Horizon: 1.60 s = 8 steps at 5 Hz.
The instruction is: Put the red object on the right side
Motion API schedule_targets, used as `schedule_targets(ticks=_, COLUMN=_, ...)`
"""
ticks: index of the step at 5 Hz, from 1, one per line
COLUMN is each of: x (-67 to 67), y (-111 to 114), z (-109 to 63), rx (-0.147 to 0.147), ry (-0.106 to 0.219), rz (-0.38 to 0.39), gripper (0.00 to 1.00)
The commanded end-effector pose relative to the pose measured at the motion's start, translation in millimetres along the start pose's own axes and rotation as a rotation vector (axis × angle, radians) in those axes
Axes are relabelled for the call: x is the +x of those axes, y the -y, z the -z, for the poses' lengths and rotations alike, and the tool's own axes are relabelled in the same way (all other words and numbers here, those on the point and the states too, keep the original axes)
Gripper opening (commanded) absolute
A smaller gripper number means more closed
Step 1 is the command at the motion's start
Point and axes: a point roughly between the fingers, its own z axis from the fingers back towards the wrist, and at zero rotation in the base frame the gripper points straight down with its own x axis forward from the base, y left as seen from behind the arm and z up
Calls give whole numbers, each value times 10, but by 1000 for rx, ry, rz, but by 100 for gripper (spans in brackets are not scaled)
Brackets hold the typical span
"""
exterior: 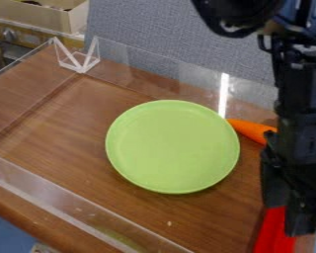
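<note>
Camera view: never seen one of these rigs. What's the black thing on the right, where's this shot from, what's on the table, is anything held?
The black thing is a robot arm; its lower tip is the end effector, the part that grasps. There is one picture, taken from a fixed camera in front of the table and above it, looking down at an angle. The wooden table has low clear walls around it. On it lie a green plate, an orange carrot just right of the plate, partly hidden by the arm, and a red block at the bottom right corner. The end effector is down right over the block and covers most of it. Whether it grips the block cannot be told from this view.
</note>
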Motion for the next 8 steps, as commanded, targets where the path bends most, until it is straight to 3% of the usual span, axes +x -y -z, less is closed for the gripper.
schedule_targets(ticks=1, x=3, y=17, z=-188, rx=24, ry=19, rz=59, gripper=0)
schedule_targets(ticks=2, x=-77, y=22, z=-328, rx=41, ry=1, rz=86, gripper=0)
schedule_targets(ticks=3, x=-48, y=73, z=-644, rx=72, ry=-5, rz=79, gripper=0)
schedule_targets(ticks=4, x=-30, y=70, z=-778, rx=76, ry=-12, rz=95, gripper=0)
schedule_targets(ticks=5, x=-49, y=87, z=-717, rx=43, ry=-25, rz=113, gripper=100)
schedule_targets(ticks=7, x=-86, y=23, z=-289, rx=-14, ry=-36, rz=88, gripper=100)
schedule_targets(ticks=8, x=-32, y=-58, z=-195, rx=-14, ry=-42, rz=88, gripper=0)
